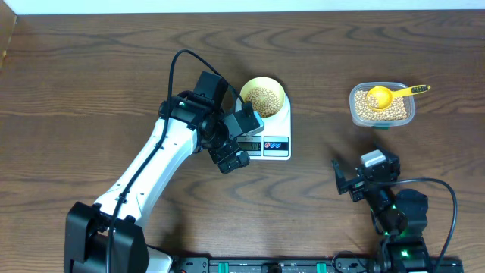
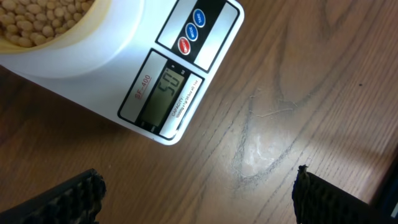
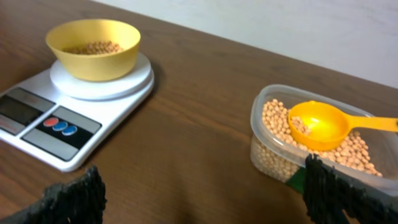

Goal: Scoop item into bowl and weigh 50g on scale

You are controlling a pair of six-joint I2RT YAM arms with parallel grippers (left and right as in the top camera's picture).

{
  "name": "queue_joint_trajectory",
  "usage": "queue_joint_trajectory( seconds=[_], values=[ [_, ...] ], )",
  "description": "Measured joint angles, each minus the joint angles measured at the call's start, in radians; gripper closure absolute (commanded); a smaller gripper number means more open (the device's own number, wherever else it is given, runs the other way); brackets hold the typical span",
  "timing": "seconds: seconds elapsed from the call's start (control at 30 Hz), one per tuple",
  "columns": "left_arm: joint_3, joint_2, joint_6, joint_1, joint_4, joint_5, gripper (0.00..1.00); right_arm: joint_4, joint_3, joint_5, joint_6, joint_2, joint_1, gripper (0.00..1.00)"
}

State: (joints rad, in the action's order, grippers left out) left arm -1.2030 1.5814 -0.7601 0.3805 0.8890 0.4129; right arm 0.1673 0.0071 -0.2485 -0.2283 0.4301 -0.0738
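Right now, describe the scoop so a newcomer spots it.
On the wooden table, look right of the white scale: a clear plastic tub of beans. The scoop lies in it, bright yellow with a long handle past the rim, unlike the handleless bowl on the scale.

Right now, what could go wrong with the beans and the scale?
The open left gripper hangs right by the scale; a bump might push it or the bowl and change the reading. The scoop lies loose in the tub with its handle over the rim; a knock from the right gripper could flick beans out.
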Motion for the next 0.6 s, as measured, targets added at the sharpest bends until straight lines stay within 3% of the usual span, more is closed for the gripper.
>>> queue_joint_trajectory(
  seconds=[0.27, 0.43, 0.6],
  values=[
    [0.0, 0.0, 0.0, 0.0, 0.0, 0.0, 0.02, -0.217, 0.0, 0.015, 0.0, -0.271, -0.003, 0.01],
    [0.0, 0.0, 0.0, 0.0, 0.0, 0.0, 0.02, -0.217, 0.0, 0.022, 0.0, -0.406, -0.003, 0.01],
    [0.0, 0.0, 0.0, 0.0, 0.0, 0.0, 0.02, -0.219, 0.0, 0.022, 0.0, -0.415, -0.003, 0.01]
  ],
)
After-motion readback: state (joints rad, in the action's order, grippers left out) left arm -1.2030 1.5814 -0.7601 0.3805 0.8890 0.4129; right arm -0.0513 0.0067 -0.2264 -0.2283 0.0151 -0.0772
